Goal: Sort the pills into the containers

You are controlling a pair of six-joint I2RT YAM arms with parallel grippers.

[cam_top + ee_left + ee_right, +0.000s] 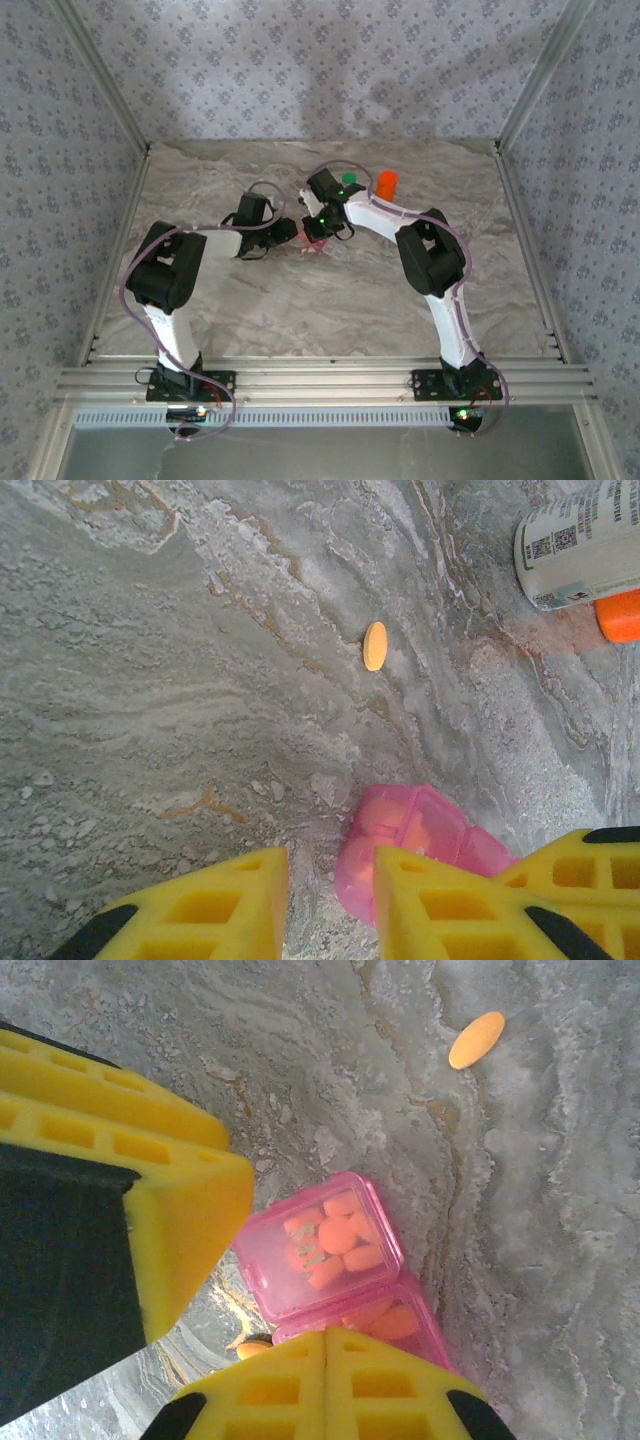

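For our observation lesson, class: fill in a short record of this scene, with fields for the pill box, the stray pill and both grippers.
pill box: pink, orange pills inside
loose pill: orange, flat on the table, apart from the box
left gripper: fingers apart, beside the box
right gripper: shut, tips at the box
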